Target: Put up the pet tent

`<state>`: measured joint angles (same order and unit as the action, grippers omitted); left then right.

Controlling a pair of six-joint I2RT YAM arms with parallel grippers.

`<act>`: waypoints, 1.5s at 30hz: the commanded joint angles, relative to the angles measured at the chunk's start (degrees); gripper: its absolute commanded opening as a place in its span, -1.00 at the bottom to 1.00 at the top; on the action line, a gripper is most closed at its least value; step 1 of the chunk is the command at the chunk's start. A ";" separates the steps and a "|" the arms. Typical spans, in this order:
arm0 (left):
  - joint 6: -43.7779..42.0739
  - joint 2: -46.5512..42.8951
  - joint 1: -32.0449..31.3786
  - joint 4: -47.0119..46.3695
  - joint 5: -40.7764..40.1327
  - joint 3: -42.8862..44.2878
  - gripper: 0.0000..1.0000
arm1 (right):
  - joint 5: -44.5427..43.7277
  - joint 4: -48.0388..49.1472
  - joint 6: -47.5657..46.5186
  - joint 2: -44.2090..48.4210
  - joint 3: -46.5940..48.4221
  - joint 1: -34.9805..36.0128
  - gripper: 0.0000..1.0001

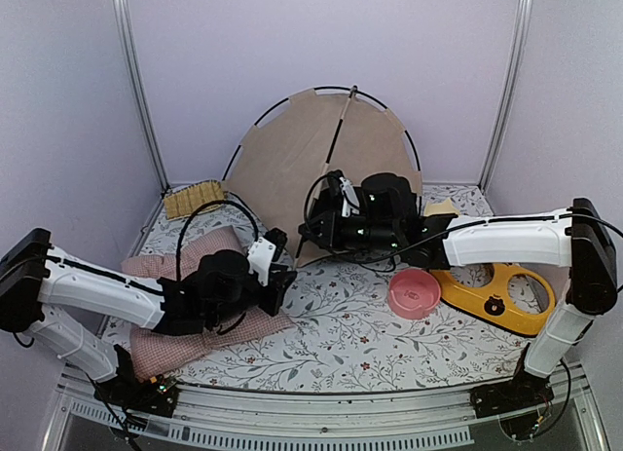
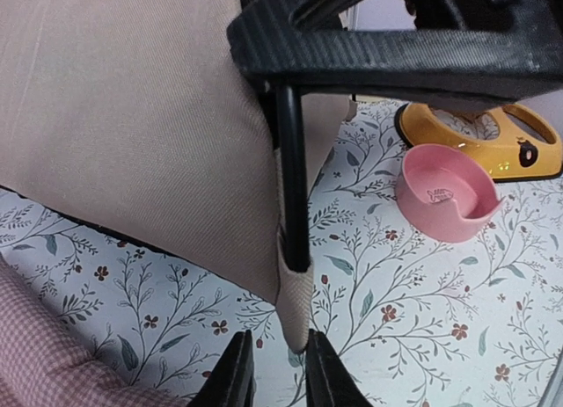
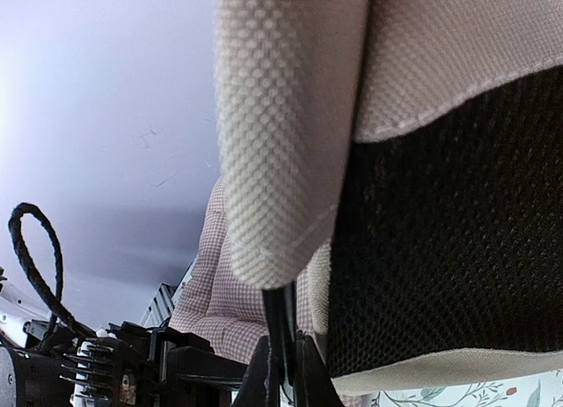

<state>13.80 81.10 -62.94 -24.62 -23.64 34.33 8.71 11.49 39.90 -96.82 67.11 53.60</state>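
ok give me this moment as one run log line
right gripper: shut on tent pole | left gripper: open, fabric corner between jaws | pet tent: fanned out, upright at back

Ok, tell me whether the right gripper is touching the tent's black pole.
Touching. The right wrist view shows the right gripper with its jaws closed around the pole, which runs straight down between them with no gap.

Closed in by plain pale lilac walls [image 1: 321,32] at left, far and right. Framed by metal uprights [image 1: 137,81] in the far corners. Floored with a white floral cloth [image 1: 341,344], edged near by a ribbed metal rail [image 1: 341,412]. Lit evenly.
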 commanded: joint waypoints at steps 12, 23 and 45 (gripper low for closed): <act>-2.17 0.78 1.06 -1.64 1.66 2.68 -1.00 | -0.42 0.38 0.55 1.67 1.19 -0.32 -1.00; -4.41 -3.48 1.02 -0.50 1.94 4.94 -1.00 | -2.15 -0.15 0.01 -2.49 0.09 0.27 -1.00; 8.55 -7.77 8.39 11.42 -1.52 2.45 -0.23 | -1.86 -7.16 -6.82 2.83 4.39 0.70 0.20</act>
<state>15.92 76.84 -58.06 -15.97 -22.81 37.71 6.48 9.02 36.51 -98.45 68.05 54.76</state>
